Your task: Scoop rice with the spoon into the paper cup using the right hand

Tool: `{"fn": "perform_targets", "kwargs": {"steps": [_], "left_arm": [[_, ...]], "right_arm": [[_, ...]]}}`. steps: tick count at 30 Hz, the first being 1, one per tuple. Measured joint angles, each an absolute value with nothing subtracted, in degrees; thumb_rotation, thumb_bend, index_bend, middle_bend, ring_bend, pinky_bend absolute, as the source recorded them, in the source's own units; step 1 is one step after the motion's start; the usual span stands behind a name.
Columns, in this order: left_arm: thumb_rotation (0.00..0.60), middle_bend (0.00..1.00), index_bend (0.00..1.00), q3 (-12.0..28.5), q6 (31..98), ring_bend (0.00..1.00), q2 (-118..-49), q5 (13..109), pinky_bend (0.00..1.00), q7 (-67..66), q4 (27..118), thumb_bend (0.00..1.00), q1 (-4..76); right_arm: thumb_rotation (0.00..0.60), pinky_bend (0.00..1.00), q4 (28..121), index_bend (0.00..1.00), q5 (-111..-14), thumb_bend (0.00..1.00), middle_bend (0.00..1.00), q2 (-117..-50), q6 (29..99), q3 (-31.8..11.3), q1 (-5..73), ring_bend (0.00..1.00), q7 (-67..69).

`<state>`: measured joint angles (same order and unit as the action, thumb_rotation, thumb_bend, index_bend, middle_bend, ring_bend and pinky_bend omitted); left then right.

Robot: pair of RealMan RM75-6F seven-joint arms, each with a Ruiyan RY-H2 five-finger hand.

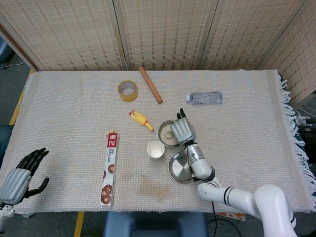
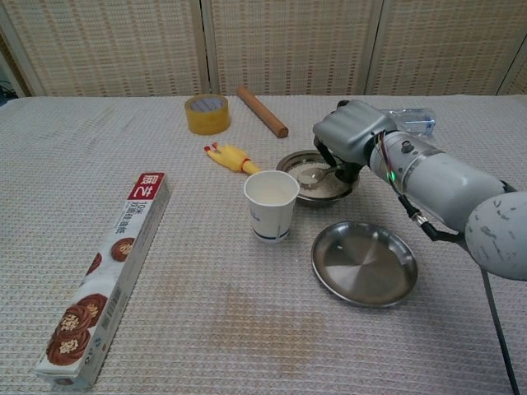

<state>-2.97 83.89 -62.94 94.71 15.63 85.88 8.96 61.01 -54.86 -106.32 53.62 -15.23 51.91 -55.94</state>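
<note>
My right hand (image 2: 354, 136) holds a metal spoon (image 2: 314, 174) over the steel rice bowl (image 2: 283, 168); the spoon's head carries some rice just above the rice surface. In the head view the right hand (image 1: 182, 130) covers the bowl's (image 1: 160, 135) right side. A white paper cup (image 2: 272, 204) stands upright just left of and in front of the bowl, apart from the hand; its inside looks white in the head view (image 1: 156, 149). My left hand (image 1: 20, 177) hangs with its fingers apart and nothing in it over the table's near left corner.
An empty steel plate (image 2: 364, 263) lies in front of the bowl, under my right forearm. A yellow rubber chicken (image 2: 232, 156), tape roll (image 2: 206, 113), wooden stick (image 2: 262, 111) and water bottle (image 2: 409, 121) lie behind. A long wrap box (image 2: 107, 276) lies at left.
</note>
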Motion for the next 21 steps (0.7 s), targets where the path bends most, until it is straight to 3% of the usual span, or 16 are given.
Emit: {"fn": "perform_targets", "kwargs": {"steps": [12, 21], "left_arm": [[0.6, 0.0, 0.0, -3.01, 83.85, 0.0, -63.1, 94.69, 0.13, 14.84, 86.06, 0.41, 8.93], [0.6, 0.0, 0.0, -3.17, 83.99, 0.0, -63.02, 95.0, 0.13, 14.54, 86.38, 0.41, 8.88]], "right_arm": [[0.6, 0.11, 64.42, 0.82, -50.95, 0.34, 0.55, -103.22, 54.23, -17.04, 50.5, 0.19, -50.12], [0.6, 0.11, 64.6, 0.82, -48.81, 0.34, 0.55, -102.61, 53.76, -15.89, 50.07, 0.19, -48.38]]}}
